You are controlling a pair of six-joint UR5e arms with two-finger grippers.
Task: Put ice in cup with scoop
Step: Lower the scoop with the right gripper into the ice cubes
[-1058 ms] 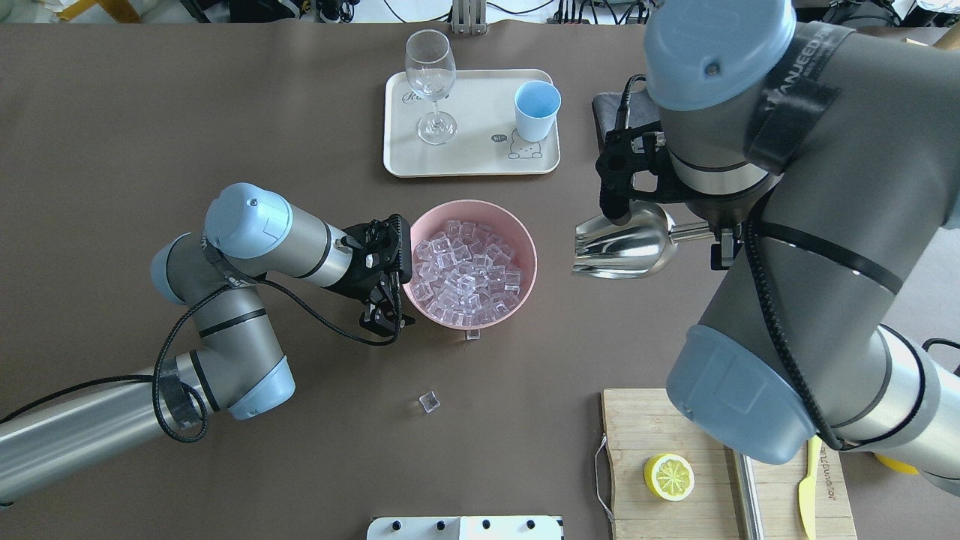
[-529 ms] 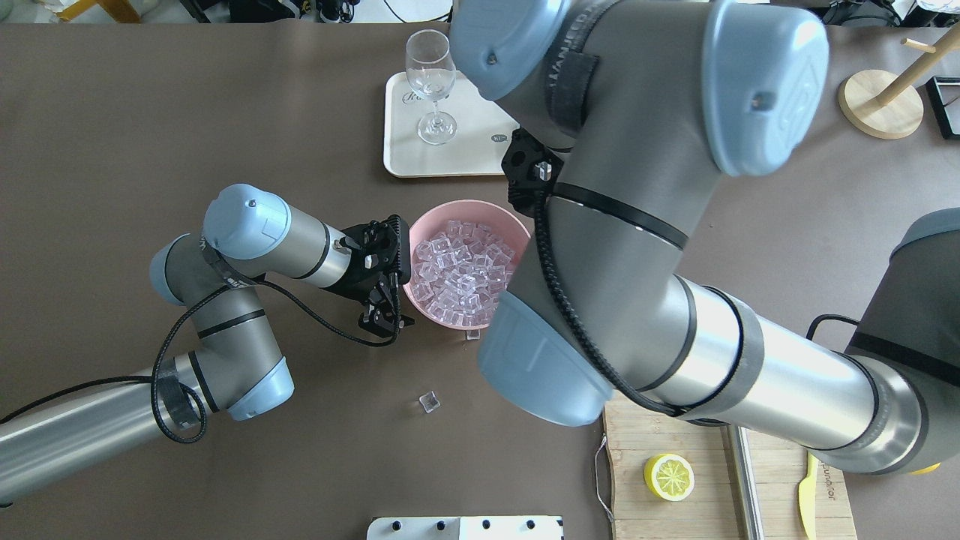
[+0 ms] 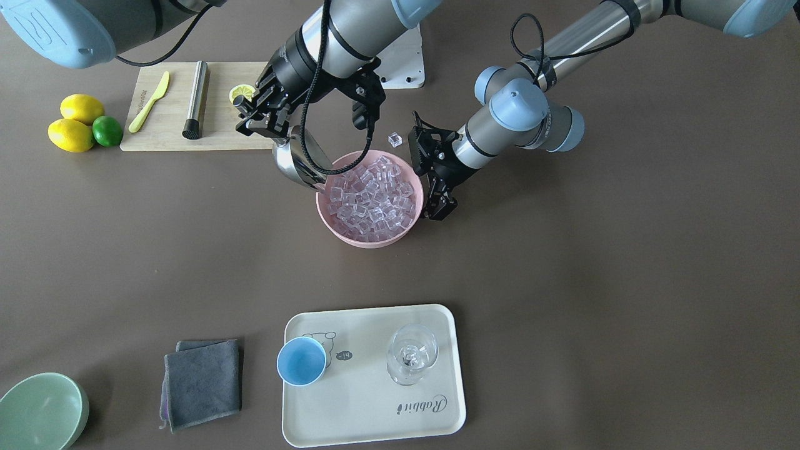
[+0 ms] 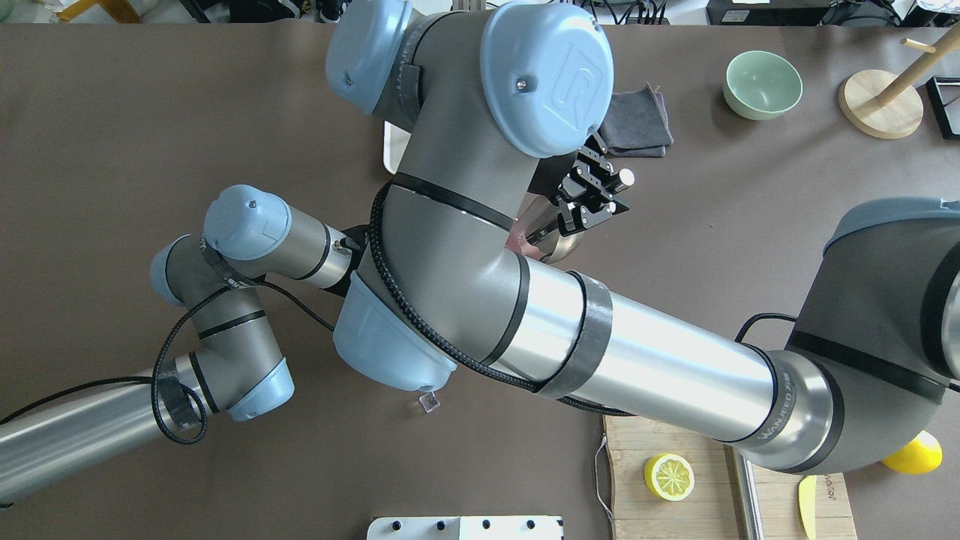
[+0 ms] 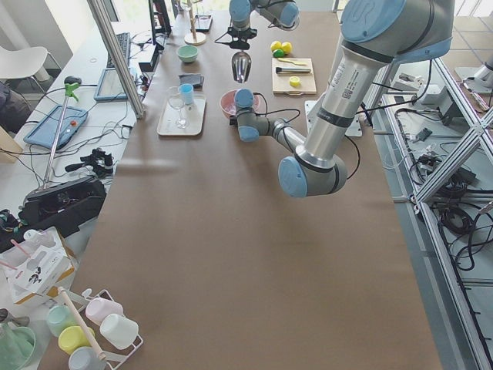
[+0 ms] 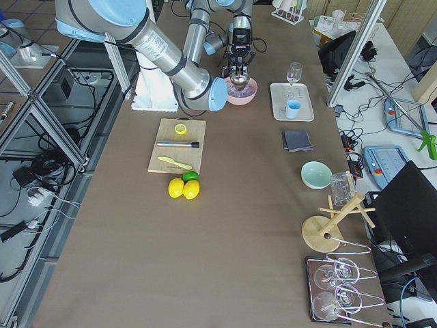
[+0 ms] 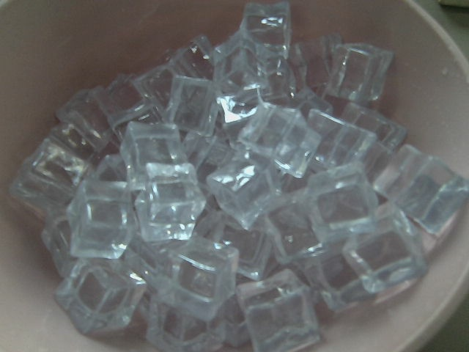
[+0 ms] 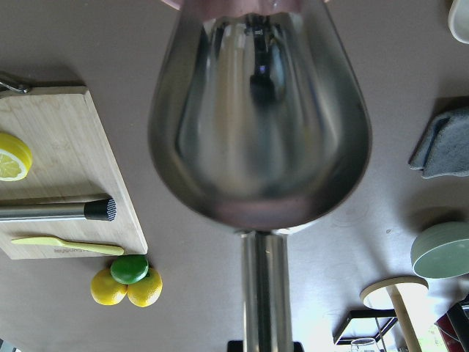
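Jaws of the right gripper [image 3: 269, 127] hold the scoop [image 3: 300, 164]; those of the left gripper [image 3: 437, 203] are open. The scoop has swung over to the pink bowl [image 3: 365, 242] of ice [image 3: 374, 194], upper middle. The cup [image 3: 301, 361] sits bottom middle.

- Exterior front-facing: fixed across the table from the robot, looking steeply down, robot base at the top. Mid range, spanning the cutting board [image 3: 219, 131] to the tray [image 3: 369, 406].
- Overhead exterior: behind the robot, looking forward and down. The right arm [image 4: 465, 187] blocks the centre.
- Exterior left and exterior right: high at opposite table [image 5: 231, 254] ends, distant, each looking along its length.
- Left wrist-mounted: very near, looking into the pink bowl [image 7: 440, 110] of ice [image 7: 234, 183].
- Right wrist-mounted: near, looking along the scoop [image 8: 260, 132] to the table beyond.
- Shared: the front-facing and left wrist views both show the bowl. The overhead and right wrist views both show the board.
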